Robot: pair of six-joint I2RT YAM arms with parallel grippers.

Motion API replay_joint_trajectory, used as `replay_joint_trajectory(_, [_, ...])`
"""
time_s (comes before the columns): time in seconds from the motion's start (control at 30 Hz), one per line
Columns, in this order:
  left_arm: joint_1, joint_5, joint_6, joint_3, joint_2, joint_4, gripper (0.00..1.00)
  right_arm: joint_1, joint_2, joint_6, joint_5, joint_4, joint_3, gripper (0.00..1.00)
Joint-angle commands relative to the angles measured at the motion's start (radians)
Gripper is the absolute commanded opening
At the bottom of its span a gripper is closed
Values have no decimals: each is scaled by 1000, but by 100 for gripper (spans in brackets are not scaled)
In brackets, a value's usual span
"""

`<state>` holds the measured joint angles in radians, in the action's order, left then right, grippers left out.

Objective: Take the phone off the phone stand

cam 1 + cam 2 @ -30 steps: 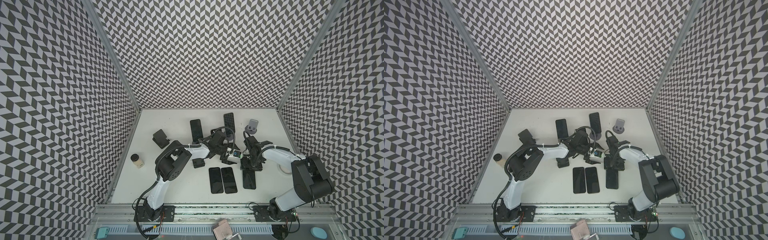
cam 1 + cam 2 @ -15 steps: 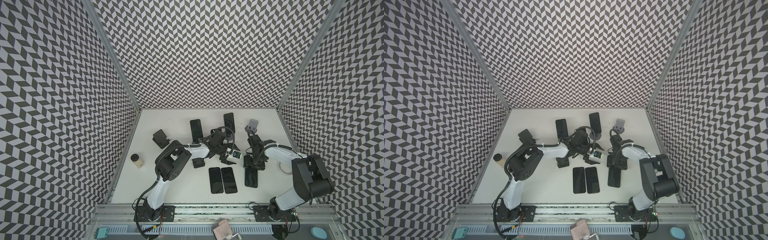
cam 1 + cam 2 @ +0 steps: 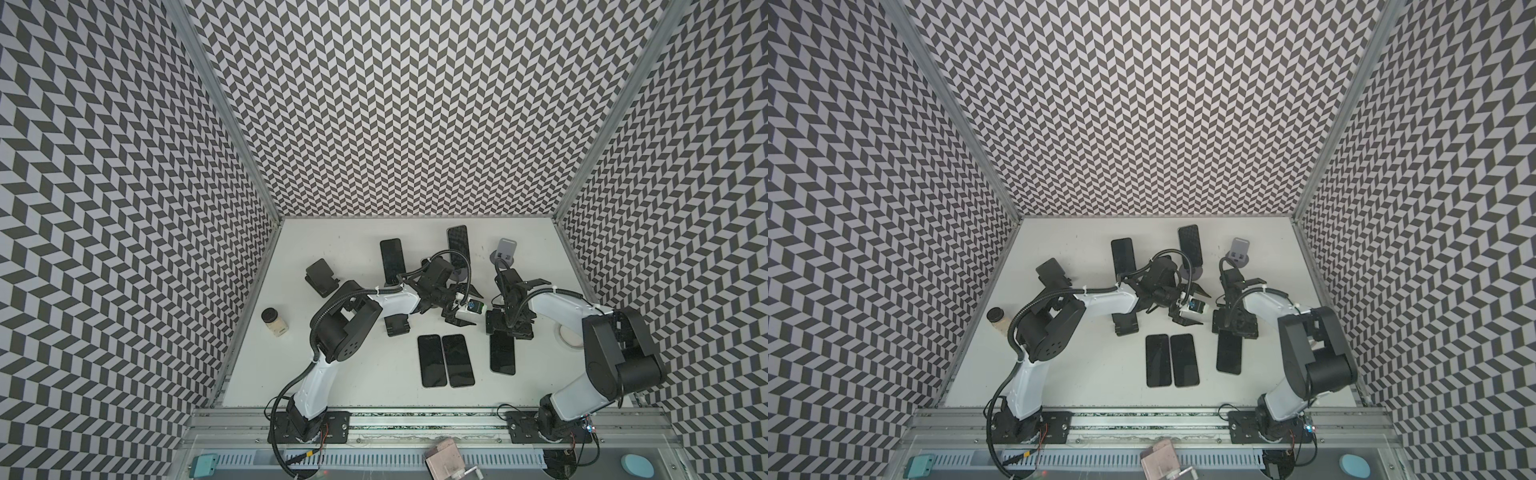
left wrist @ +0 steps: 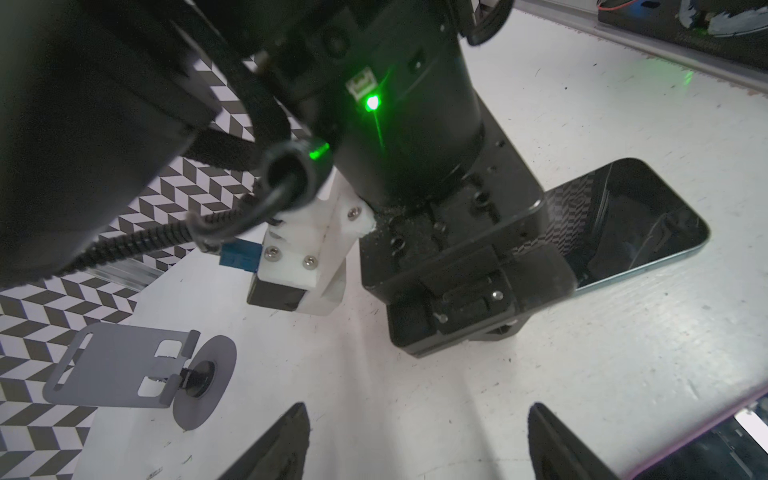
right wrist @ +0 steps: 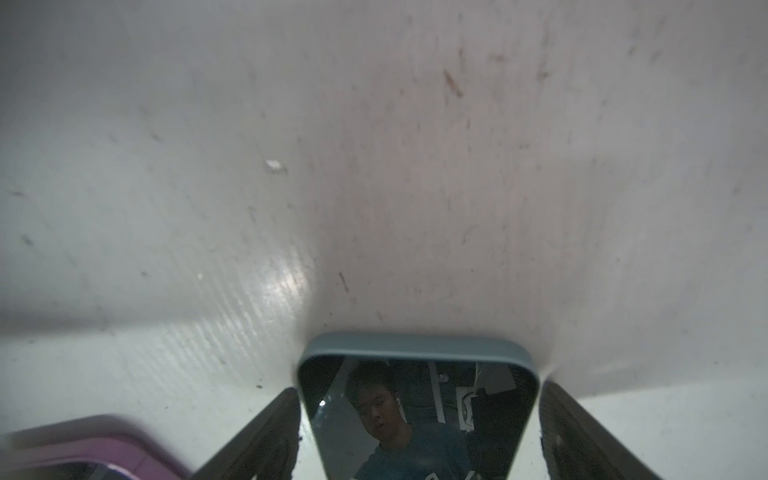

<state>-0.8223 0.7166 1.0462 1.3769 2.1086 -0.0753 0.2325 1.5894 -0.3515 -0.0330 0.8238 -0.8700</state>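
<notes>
The phone [image 3: 502, 353] [image 3: 1229, 353], dark-screened with a blue-grey case, lies flat on the white table. My right gripper [image 3: 505, 332] [image 5: 417, 432] sits low over its far end, open. Its fingers [image 5: 266, 432] flank the phone [image 5: 419, 407] with a thin gap on each side. The grey phone stand [image 3: 506, 252] [image 4: 120, 365] stands empty at the back right. My left gripper [image 3: 473, 309] [image 4: 419, 419] hovers just left of the right gripper, open and empty. From its wrist view the phone [image 4: 631, 224] juts out behind the right gripper's body [image 4: 453, 266].
Two dark phones [image 3: 444, 359] lie side by side at centre front. A phone [image 3: 458, 245] leans on a round-based stand at the back, and another phone [image 3: 392, 259] is beside it. Black stands [image 3: 321, 277] [image 3: 395, 325], a jar [image 3: 274, 326] and a tape roll [image 3: 569, 336] are around.
The right gripper's jaws have spread apart off the phone, which now lies loose on the table. The left arm has hardly moved.
</notes>
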Motion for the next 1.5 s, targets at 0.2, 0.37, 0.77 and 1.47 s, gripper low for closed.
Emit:
replay_joint_trajectory(0.2, [-3,-18,72,72,78,66,83,-11,-9,-4,6,-72,44,88])
replay_joint_trajectory(0.37, [-7,-37,107,78,98,76,83,-11,-27,-4,4,-88,51,87])
replay_joint_trajectory(0.77, [-14,-68,164,81,103,109,82,-10,-43,7,-8,-96,52,87])
replay_joint_trajectory(1.47, [-12,-60,-134,-84,-277,-34,83,-5,-165,-36,24,56,-159,93])
